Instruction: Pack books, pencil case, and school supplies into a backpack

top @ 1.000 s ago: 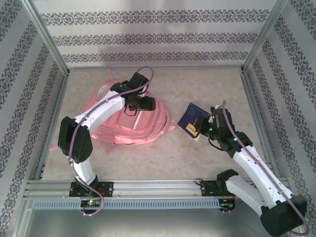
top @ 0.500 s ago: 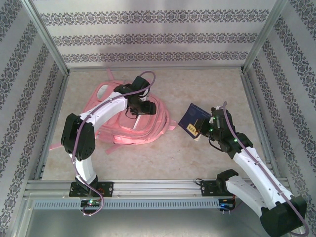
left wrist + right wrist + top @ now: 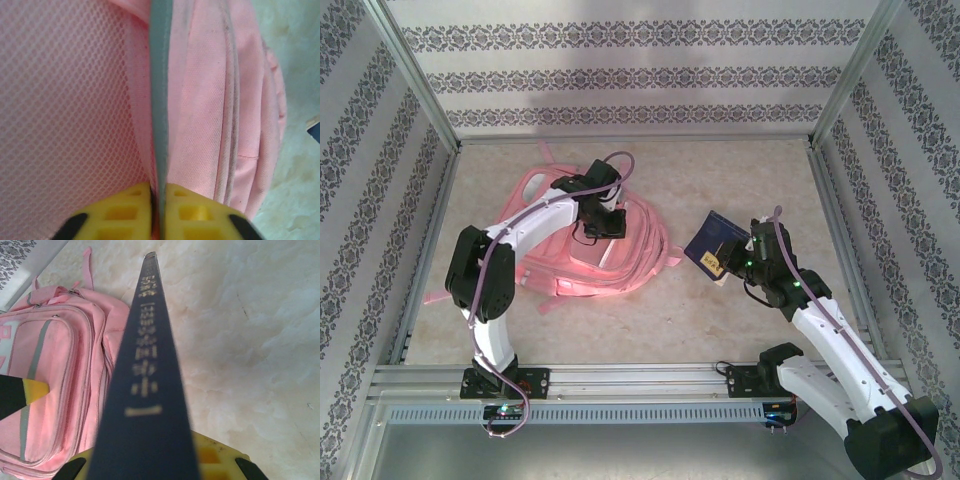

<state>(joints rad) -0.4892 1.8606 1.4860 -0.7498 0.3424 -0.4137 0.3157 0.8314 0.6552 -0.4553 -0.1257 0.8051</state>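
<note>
So here's where you're at. The pink backpack is lying on the marbled table, left of centre. Your left gripper is on top of it with its yellow fingers squeezed tight together. They've got a fold of the pink fabric between them, right along a grey strip that looks to me like trim on the bag, with mesh on one side and plain weave on the other. My guess is you're grabbing the edge to pull a compartment open.

Your right gripper is clamped on a navy book, held up off the table and tilted. It's just off the backpack's right side, near it but not touching. The right wrist view has you looking straight down the book's spine, pale lettering and all, with the bag's front pockets off to the left.

Progress-wise I'd call it early or mid. That book isn't in yet, and from above I can't see an obvious open mouth on the bag for it. Whether anything's already packed I honestly can't tell, since the inside is hidden. So what's left, at the least, is opening it up and sliding this book in.

Count from what I can make out: one backpack, one navy book, two grippers, both gripping something.
</note>
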